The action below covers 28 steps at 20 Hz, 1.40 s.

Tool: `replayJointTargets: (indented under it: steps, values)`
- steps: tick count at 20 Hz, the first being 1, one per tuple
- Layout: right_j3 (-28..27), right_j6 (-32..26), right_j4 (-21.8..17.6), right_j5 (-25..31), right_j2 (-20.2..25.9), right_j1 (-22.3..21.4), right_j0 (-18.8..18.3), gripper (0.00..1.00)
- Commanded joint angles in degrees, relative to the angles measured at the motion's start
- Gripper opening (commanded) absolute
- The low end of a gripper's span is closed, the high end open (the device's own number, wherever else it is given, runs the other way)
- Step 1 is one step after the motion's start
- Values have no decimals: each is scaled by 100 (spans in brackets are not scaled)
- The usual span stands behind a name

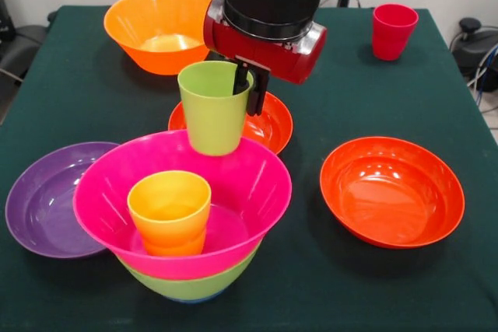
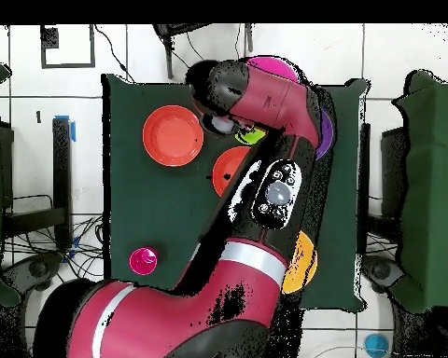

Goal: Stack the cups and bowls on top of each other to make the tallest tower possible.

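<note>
My gripper [image 1: 249, 88] is shut on the rim of the lime green cup [image 1: 212, 108], one finger inside and one outside. It holds the cup upright in the air over the back rim of the magenta bowl [image 1: 253, 172]. The yellow-orange cup [image 1: 170, 211] stands upright inside that magenta bowl. The magenta bowl is nested in the lime-green bowl [image 1: 194, 283], and a sliver of the blue bowl [image 1: 191, 298] shows beneath. The red cup [image 1: 392, 30] stands alone at the back right. In the overhead view the arm hides most of the tower; the green cup [image 2: 251, 136] peeks out.
A purple bowl [image 1: 43, 200] touches the tower's left side. One shallow red-orange bowl [image 1: 272, 126] lies just behind the tower, another [image 1: 391, 190] to its right. The deep orange bowl [image 1: 159, 29] is at the back left. The table's edge runs close in front of the tower.
</note>
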Motion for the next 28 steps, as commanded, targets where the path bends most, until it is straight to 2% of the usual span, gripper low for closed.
replayJointTargets:
  steps: [1,10,14,18,20,28]
  values:
    - [5,305,-276,-259,722,382,-31,0]
    - [-309,395,-219,59,645,363,-56,0]
    - [-647,482,-156,666,497,100,-59,0]
    - [-1128,512,-97,1310,407,55,-169,0]
    - [-1115,495,-95,1419,398,-33,-190,0]
    - [-1531,461,-191,1424,386,361,-344,0]
